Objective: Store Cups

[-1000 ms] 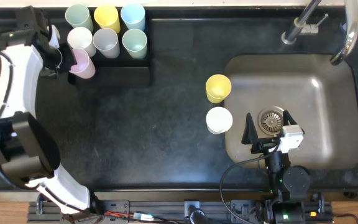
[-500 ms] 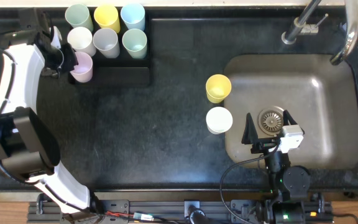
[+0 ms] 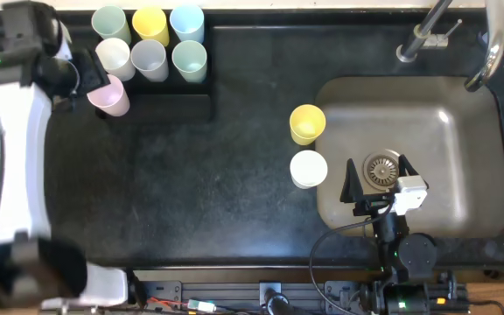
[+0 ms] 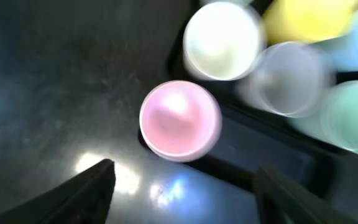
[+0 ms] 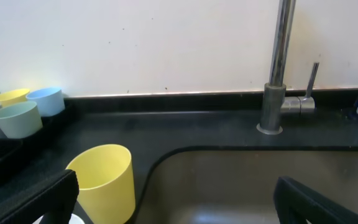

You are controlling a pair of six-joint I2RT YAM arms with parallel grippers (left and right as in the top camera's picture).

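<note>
A pink cup (image 4: pixel 179 118) stands upright at the front left corner of the black tray (image 3: pixel 182 107), next to a white cup (image 3: pixel 114 55). Behind and beside them the tray holds grey (image 3: pixel 149 57), green (image 3: pixel 189 59), mint (image 3: pixel 110 21), yellow (image 3: pixel 150 23) and blue (image 3: pixel 186 21) cups. My left gripper (image 4: pixel 185 199) hovers open above the pink cup, apart from it. On the counter by the sink stand a yellow cup (image 3: pixel 307 123) and a white cup (image 3: pixel 308 168). My right gripper (image 3: pixel 374 179) rests open over the sink, empty, just right of those two cups.
The steel sink (image 3: pixel 444 140) takes up the right side, with a drain (image 3: pixel 381 169) and a faucet (image 5: pixel 278 68) behind it. The dark counter (image 3: pixel 217 192) stretches between the tray and the loose cups. A wall runs along the back.
The left gripper set the pink cup upright in the tray, let go and rose away from it. The right arm has kept still.
</note>
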